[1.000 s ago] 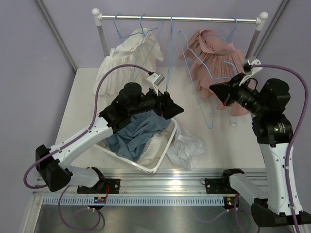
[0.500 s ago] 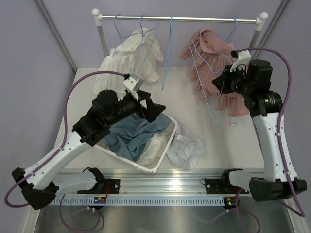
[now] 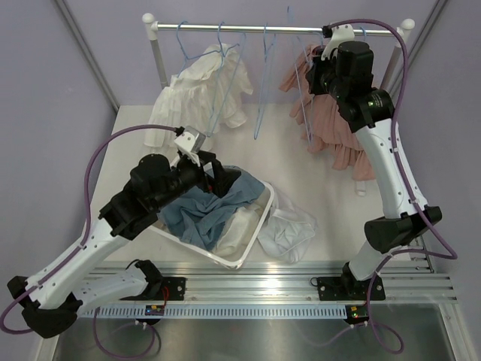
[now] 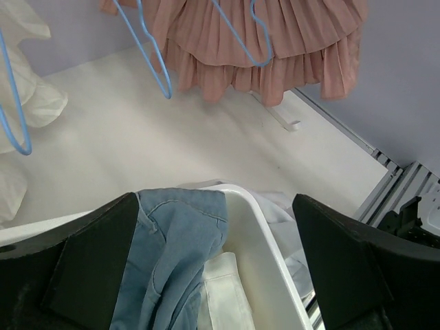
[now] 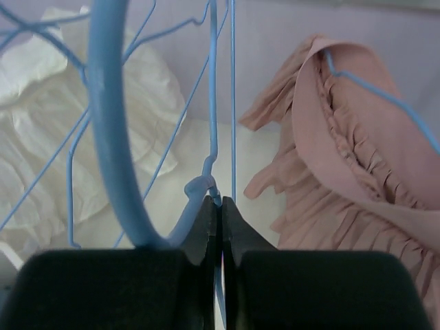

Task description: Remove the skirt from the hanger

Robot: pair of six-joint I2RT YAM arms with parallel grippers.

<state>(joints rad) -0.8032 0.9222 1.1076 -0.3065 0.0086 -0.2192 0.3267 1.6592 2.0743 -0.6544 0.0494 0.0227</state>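
Observation:
A blue denim skirt (image 3: 199, 210) (image 4: 172, 234) lies crumpled in the white basket (image 3: 259, 226) (image 4: 254, 220), on no hanger. My left gripper (image 3: 229, 179) (image 4: 214, 199) hovers well above it, wide open with nothing between the fingers. My right gripper (image 3: 317, 74) (image 5: 221, 206) is raised to the rail (image 3: 225, 28) and is shut on the twisted neck of a bare blue wire hanger (image 3: 306, 128) (image 5: 110, 137). The hanger's hook reaches rail height; whether it rests on the rail I cannot tell.
A pink pleated garment (image 3: 338, 124) (image 5: 357, 137) (image 4: 275, 41) hangs on its own hanger right of my right gripper. A white garment (image 3: 199, 86) (image 5: 41, 137) hangs at the left. Another bare hanger (image 3: 263, 83) hangs between them. White cloth (image 3: 289, 229) lies beside the basket.
The right arm has carried the bare hanger from over the table up to the rail. The left arm has drawn back left over the basket, and its jaws have spread wider.

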